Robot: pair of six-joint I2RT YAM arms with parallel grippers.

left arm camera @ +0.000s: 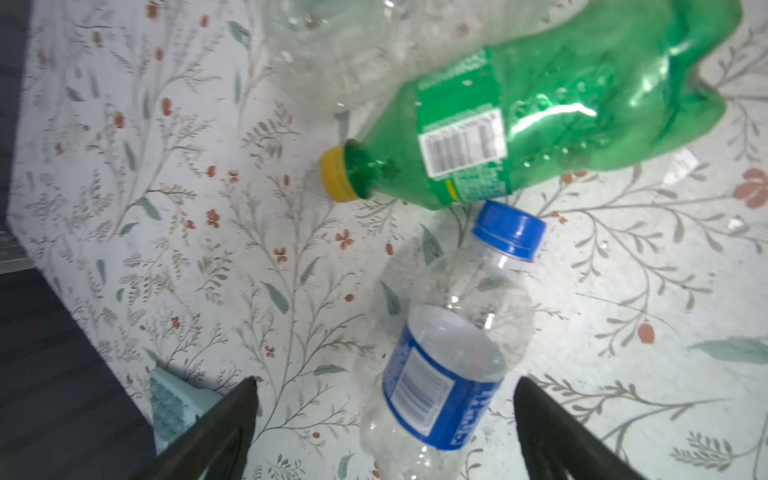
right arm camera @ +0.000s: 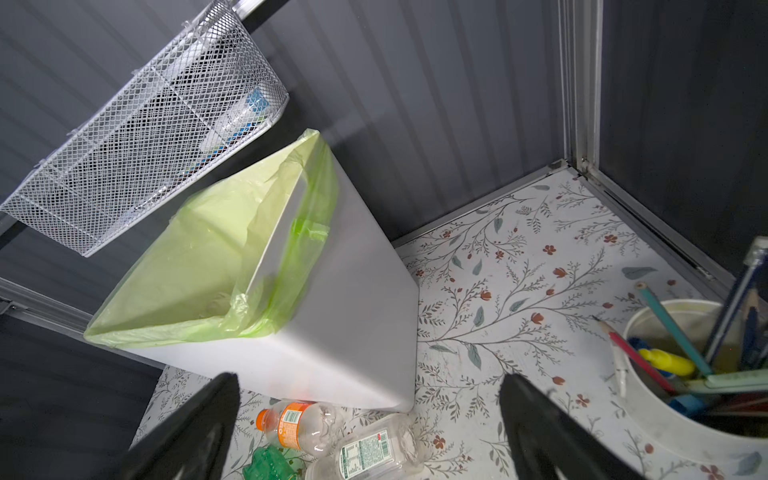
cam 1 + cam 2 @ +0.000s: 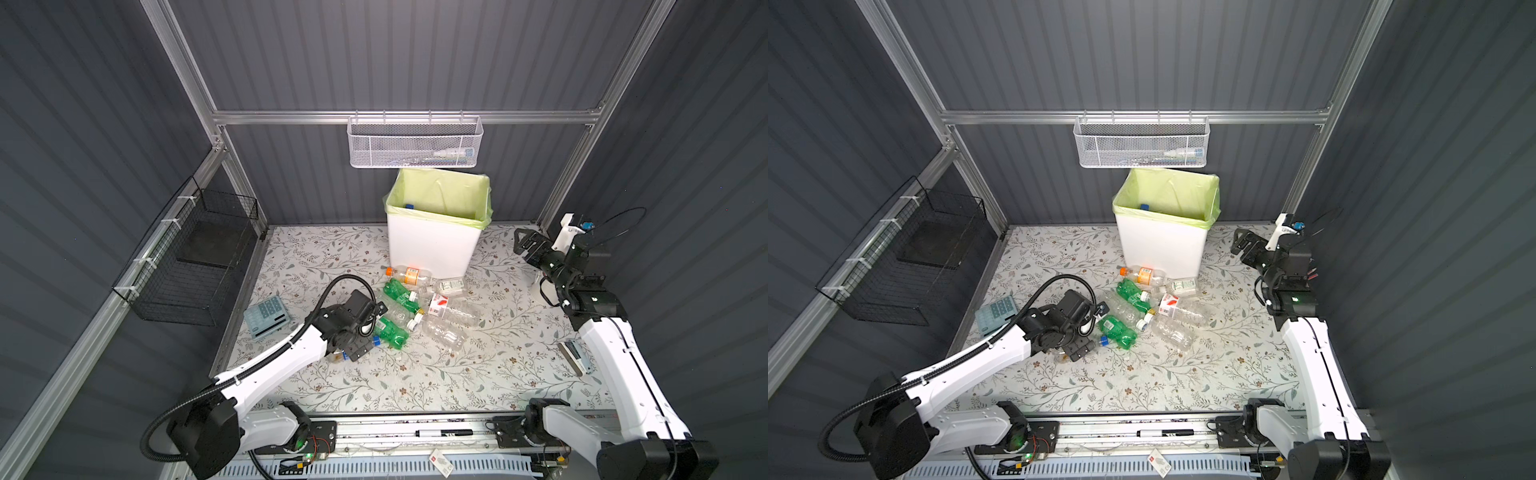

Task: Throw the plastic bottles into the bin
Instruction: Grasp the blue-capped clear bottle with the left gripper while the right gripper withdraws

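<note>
The bin [image 3: 432,249] is white, its liner [image 3: 440,195] yellow-green, the tabletop [image 3: 457,374] floral.

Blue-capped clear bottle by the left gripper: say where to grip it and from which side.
Take the clear bottle across its blue-labelled middle, coming straight down from above. It lies on its side under the open left gripper, and its cap end sits close to the green bottle.

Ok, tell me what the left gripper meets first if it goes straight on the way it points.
The clear bottle with the blue label and cap: in the left wrist view it lies ahead, between the open jaws of the left gripper. The green bottle lies beyond. Depth is unclear.
</note>
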